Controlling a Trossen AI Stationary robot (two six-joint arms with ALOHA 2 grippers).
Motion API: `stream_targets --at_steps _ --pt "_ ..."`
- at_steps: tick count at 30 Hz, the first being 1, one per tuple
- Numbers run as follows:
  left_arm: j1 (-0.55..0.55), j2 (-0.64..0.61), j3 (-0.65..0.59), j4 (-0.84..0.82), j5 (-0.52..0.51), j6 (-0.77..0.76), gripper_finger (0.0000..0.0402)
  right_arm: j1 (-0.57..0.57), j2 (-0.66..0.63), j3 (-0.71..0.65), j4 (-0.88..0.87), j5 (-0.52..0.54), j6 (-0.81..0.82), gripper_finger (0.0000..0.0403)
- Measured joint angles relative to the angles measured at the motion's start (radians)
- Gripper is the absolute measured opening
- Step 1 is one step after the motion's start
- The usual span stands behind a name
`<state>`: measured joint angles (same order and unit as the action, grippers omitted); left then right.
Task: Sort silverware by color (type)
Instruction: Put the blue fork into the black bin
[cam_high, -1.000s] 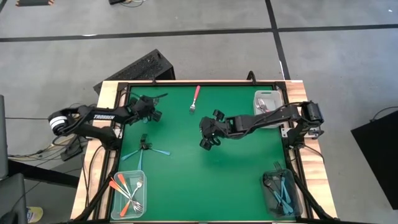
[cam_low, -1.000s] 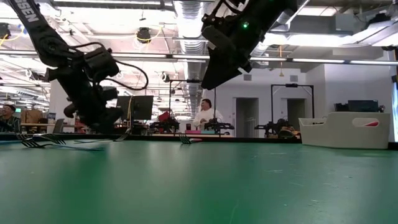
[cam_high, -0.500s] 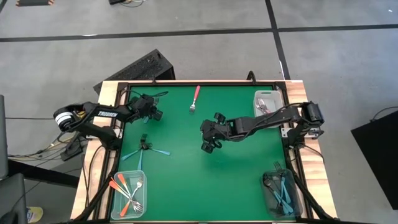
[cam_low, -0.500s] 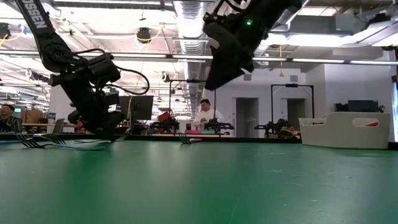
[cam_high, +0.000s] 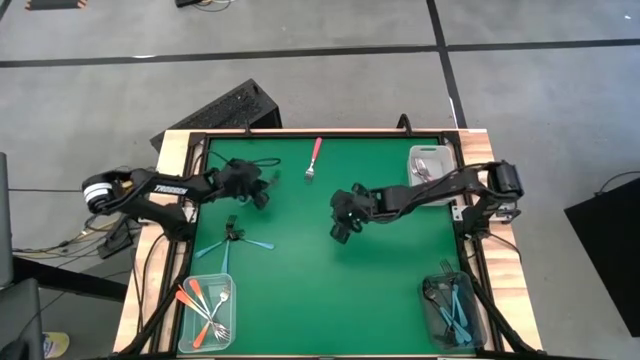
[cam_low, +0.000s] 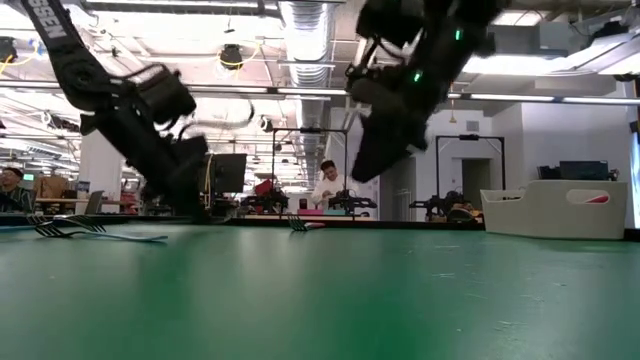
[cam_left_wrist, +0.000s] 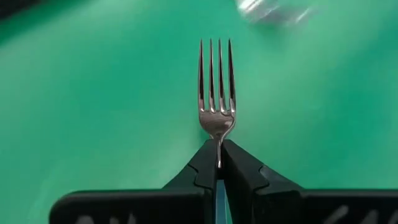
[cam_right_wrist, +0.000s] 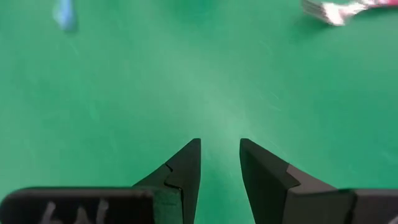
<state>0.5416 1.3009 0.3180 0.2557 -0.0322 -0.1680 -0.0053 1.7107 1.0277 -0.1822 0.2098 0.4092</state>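
Green mat under me: my left gripper (cam_left_wrist: 217, 163) pinches a fork (cam_left_wrist: 216, 87) by its neck, tines pointing straight ahead of my fingers, near the mat's far-left part, while my right gripper (cam_right_wrist: 219, 162) hovers spread mid-mat, empty.

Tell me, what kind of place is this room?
Probably a robotics lab or open workshop: bare ceiling pipes overhead, desks with monitors where a person sits, and other black frame rigs standing beyond the green table.
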Motion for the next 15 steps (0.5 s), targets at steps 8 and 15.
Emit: stream_targets --at_steps 8,15 --pt "-0.319 -0.037 0.003 0.175 -0.108 0.214 0.0001 -0.027 0.014 -0.203 0.554 -0.055 0.122 0.0136" --pt "-0.524 -0.022 0.003 0.328 -0.376 0.411 0.0000 -0.005 0.013 -0.201 0.750 -0.027 0.103 0.0144"
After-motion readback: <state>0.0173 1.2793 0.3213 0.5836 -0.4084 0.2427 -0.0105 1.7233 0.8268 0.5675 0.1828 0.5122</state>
